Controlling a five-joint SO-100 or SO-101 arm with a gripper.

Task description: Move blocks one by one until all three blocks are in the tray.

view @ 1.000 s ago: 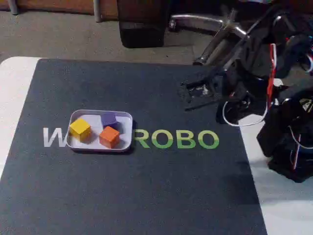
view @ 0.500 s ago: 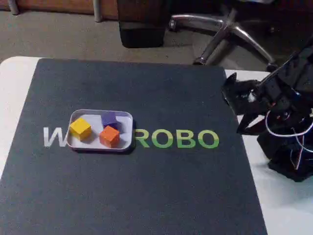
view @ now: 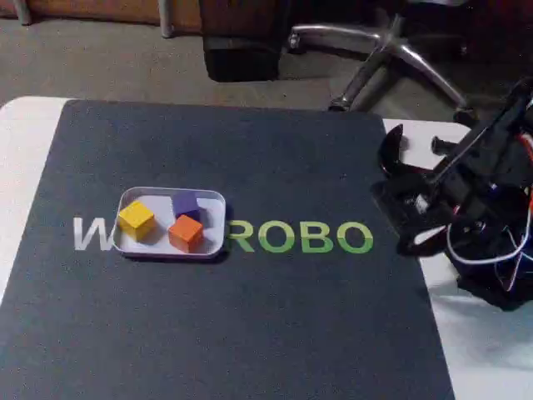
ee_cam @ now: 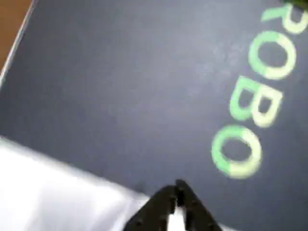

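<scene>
The pale tray (view: 211, 200) lies on the left half of the dark mat in the fixed view. Three blocks rest inside it: the yellow block (view: 136, 218) at the left, the purple block (view: 185, 204) at the back, the orange block (view: 186, 232) in front. My gripper (view: 391, 200) is far to the right of the tray, low over the mat's right edge. In the wrist view its black fingertips meet at a point, so the gripper (ee_cam: 177, 188) is shut with nothing held.
The dark mat (view: 250, 317) with green "ROBO" lettering (view: 300, 237) covers most of the white table (view: 483, 350). My arm's base and loose wires (view: 491, 250) crowd the right side. An office chair base (view: 391, 50) stands on the floor behind the table.
My arm has pulled back to the right, from above the mat's middle right to its right edge, and dropped lower. The tray and the three blocks have stayed put.
</scene>
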